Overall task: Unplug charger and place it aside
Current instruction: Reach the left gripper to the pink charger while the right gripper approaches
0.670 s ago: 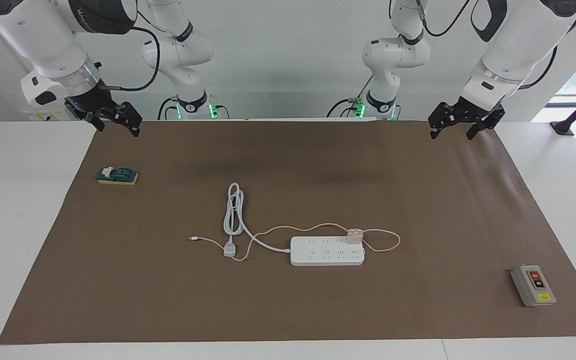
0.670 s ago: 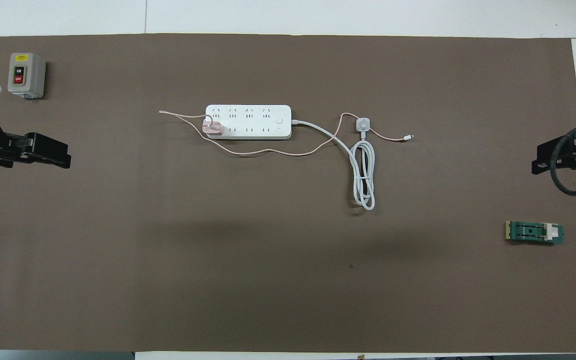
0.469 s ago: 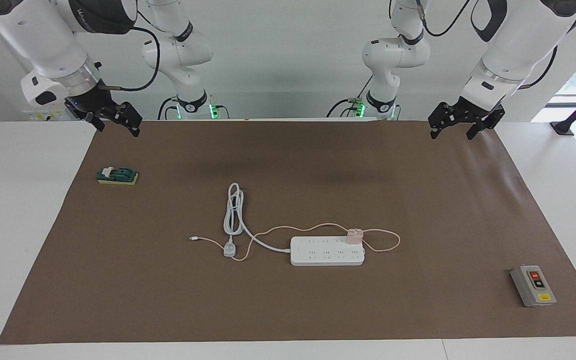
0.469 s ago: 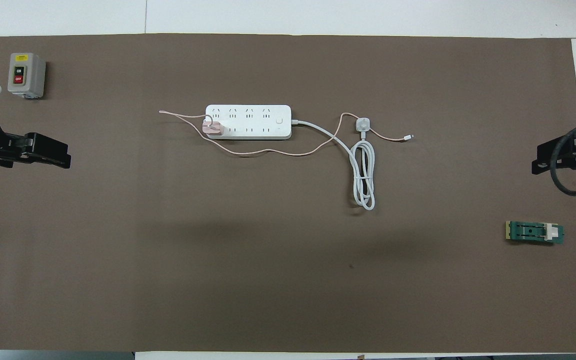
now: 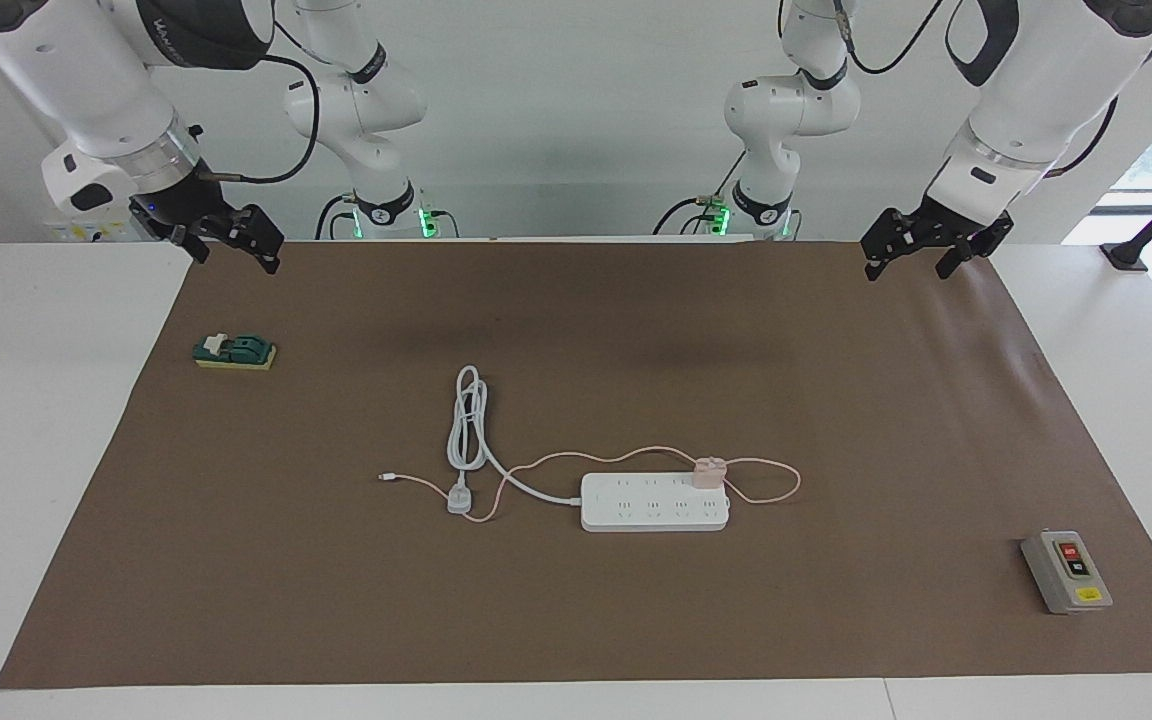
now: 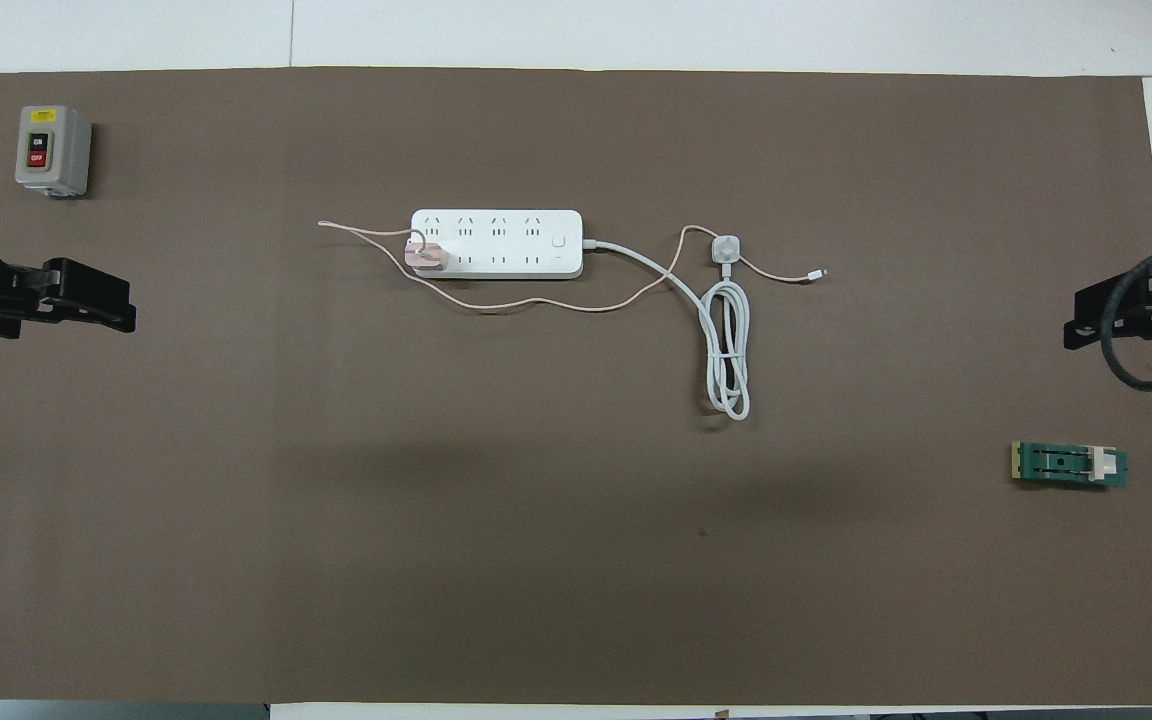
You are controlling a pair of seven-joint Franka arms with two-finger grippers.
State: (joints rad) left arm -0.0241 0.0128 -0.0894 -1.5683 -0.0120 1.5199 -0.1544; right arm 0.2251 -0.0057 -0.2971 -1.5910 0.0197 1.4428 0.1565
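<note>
Brown mat [image 6: 576, 560] covered most of the table; clock positions below are read off the overhead view, 12 pointing away from the robots. L gripper [image 5: 904, 270] hung over the mat's 9 o'clock edge, fingers spread & holding nothing. R gripper [image 5: 238, 262] hung over the 3 o'clock edge, arm waiting; it was open. White power strip [image 6: 511, 243] lay flat approx 11 o'clock from mat centre. Its white cord [image 6: 728, 350] ran off the strip's 3 o'clock end into a long coil w/ the plug at the coil's 12 o'clock tip. Grey switch box [image 6: 52, 150] sat in the 10 o'clock corner. Green block [image 6: 1069, 465] sat near 4 o'clock. Charger [image 6: 427, 258], pale pink, was plugged into the strip at its 9 o'clock end, w/ its thin pink cable [image 6: 536, 305] trailing along the strip's 6 o'clock side & crossing the white cord.
</note>
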